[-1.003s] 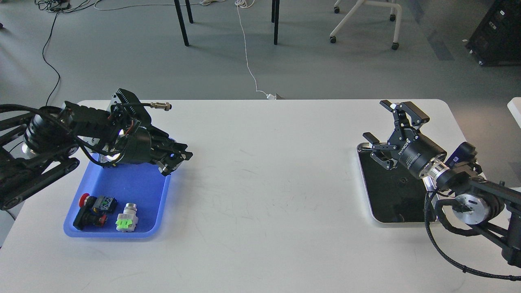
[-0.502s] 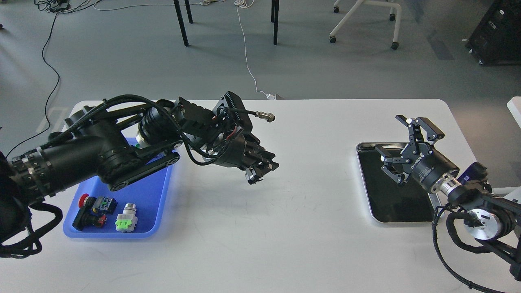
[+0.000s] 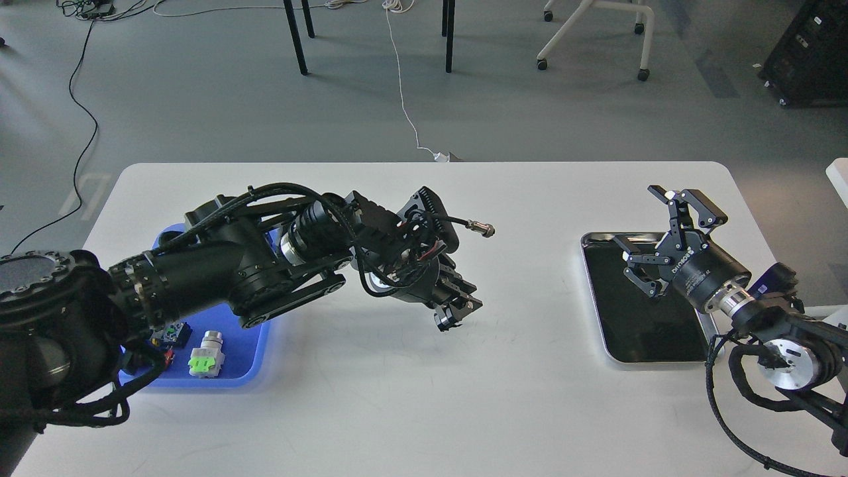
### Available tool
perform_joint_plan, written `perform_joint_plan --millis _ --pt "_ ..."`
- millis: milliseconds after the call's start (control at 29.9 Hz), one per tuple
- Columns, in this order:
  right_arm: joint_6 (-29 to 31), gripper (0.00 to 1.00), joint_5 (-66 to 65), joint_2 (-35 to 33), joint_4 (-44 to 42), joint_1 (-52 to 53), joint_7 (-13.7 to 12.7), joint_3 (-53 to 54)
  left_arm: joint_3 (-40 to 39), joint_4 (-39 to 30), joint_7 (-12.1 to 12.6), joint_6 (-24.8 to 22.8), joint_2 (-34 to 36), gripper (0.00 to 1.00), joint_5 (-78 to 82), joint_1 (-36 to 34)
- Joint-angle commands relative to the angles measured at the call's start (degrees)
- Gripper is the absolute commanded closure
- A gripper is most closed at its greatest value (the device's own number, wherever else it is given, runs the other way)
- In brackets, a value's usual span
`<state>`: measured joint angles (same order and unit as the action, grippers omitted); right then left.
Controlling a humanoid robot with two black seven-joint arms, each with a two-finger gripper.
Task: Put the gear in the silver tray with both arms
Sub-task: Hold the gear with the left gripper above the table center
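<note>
My left gripper (image 3: pixel 456 313) hangs over the middle of the white table, pointing down and to the right. Its fingers are drawn together on a small silvery part that I take for the gear (image 3: pixel 442 323); it is mostly hidden. The silver tray (image 3: pixel 636 331) lies at the right of the table, its dark bottom bare. My right gripper (image 3: pixel 652 225) is open and empty, held over the tray's far edge with its jaws facing left towards the other arm.
A blue plastic tray (image 3: pixel 248 361) at the left is partly hidden by my left arm; a green-and-white push button (image 3: pixel 207 358) and other switch parts lie in it. A cable plug (image 3: pixel 482 228) sticks out from the left wrist. Chair and table legs stand on the floor beyond.
My left arm has swung from over the blue tray to the table's middle, gripper staying closed. My right gripper has drawn back a little to the right and stayed open.
</note>
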<state>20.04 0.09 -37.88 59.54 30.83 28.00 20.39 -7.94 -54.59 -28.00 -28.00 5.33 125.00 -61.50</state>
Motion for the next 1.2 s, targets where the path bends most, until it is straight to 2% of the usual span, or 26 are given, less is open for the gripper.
perform_joint_plan --millis 0,435,769,903,970,1070,1170 --pt "0.0 0.03 0.0 0.0 0.0 0.0 0.0 0.0 0.2 1.1 0.0 0.0 -0.8 0.86 0.0 0.9" --pt "0.1 0.03 -0.2 -0.2 0.0 0.2 0.0 -0.2 0.3 7.0 0.0 0.0 -4.0 0.84 0.0 2.6" --pt "0.1 0.03 -0.2 -0.2 0.0 0.6 0.0 -0.3 0.3 7.7 0.0 0.0 -4.4 0.79 0.0 4.0" --pt "0.1 0.03 -0.2 -0.2 0.0 0.6 0.0 -0.4 0.3 7.7 0.0 0.0 -4.4 0.7 0.0 4.2" --pt "0.1 0.03 -0.2 -0.2 0.0 0.6 0.0 -0.3 0.3 7.7 0.0 0.0 -4.4 0.58 0.0 4.2" --pt "0.2 0.03 -0.2 -0.2 0.0 0.7 0.0 -0.3 -0.1 7.8 0.0 0.0 -4.4 0.34 0.0 4.2" --pt "0.2 0.03 -0.2 -0.2 0.1 0.8 0.0 -0.4 -0.5 7.7 0.0 0.0 -3.8 0.22 0.0 4.0"
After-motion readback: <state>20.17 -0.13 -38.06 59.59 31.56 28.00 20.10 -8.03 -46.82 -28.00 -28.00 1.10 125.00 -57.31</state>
